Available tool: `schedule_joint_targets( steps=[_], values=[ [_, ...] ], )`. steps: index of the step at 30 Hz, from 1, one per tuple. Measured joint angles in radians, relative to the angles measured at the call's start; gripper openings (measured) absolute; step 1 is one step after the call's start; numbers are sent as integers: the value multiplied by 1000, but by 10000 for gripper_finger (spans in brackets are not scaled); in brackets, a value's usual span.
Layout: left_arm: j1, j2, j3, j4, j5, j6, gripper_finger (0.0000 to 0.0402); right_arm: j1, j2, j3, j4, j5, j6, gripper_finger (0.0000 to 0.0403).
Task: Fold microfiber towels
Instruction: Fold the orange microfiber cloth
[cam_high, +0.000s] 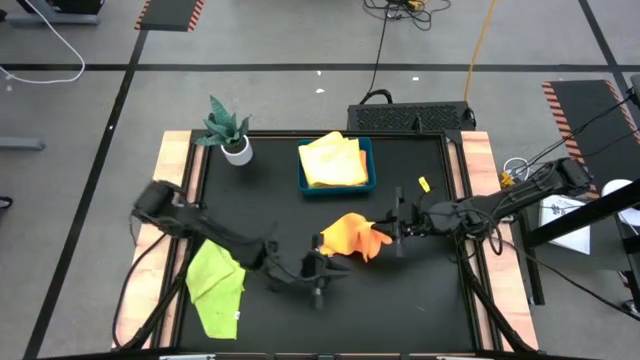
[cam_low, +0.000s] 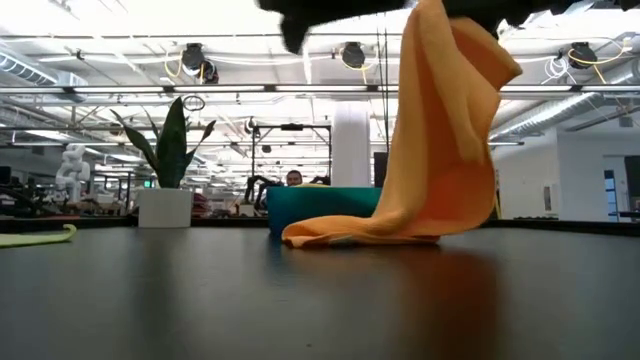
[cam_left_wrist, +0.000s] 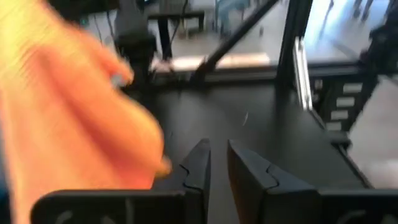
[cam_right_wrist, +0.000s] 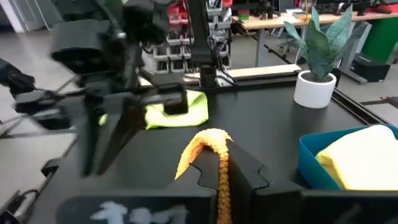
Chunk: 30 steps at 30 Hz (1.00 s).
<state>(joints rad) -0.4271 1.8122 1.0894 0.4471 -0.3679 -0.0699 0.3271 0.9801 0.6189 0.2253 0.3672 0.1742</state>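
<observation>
Hanging from the right gripper, whose fingers are clamped on a bunched corner, the orange towel sits just right of the table's middle, one end lifted and the lower edge trailing on the black table; the low view shows it draped down from above to a heap on the surface. The left gripper is at about eight o'clock from that towel, close beside it; its fingers stand a narrow gap apart with nothing between them, so it looks released, and the orange cloth fills the side of its wrist view without being gripped. My reading is that the step in hand is spreading or opening out the orange towel before the first fold, and it is early: the cloth is bunched, not flat. The next move probably calls for the left gripper to find a free corner opposite the held one, so the two arms can stretch the cloth and lay it flat. At eleven o'clock from the orange towel, the blue tray holds a folded yellow towel, which fills most of it. A lime green towel lies loose at the table's nine o'clock side, near the front, under the left arm.
</observation>
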Motion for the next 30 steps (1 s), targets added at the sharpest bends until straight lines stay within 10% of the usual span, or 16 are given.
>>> schedule_joint_targets(
  steps=[6, 20, 30],
  values=[
    [3, 162, 0, 284, -89, 0, 97, -27, 50, 0, 13, 0, -2, 4],
    [20, 167, 0, 137, -219, -229, 245, -79, 70, 0, 40, -1, -27, 4],
    [26, 191, 1, 146, -311, -376, 257, -81, 70, 0, 91, -5, -63, 4]
  ],
)
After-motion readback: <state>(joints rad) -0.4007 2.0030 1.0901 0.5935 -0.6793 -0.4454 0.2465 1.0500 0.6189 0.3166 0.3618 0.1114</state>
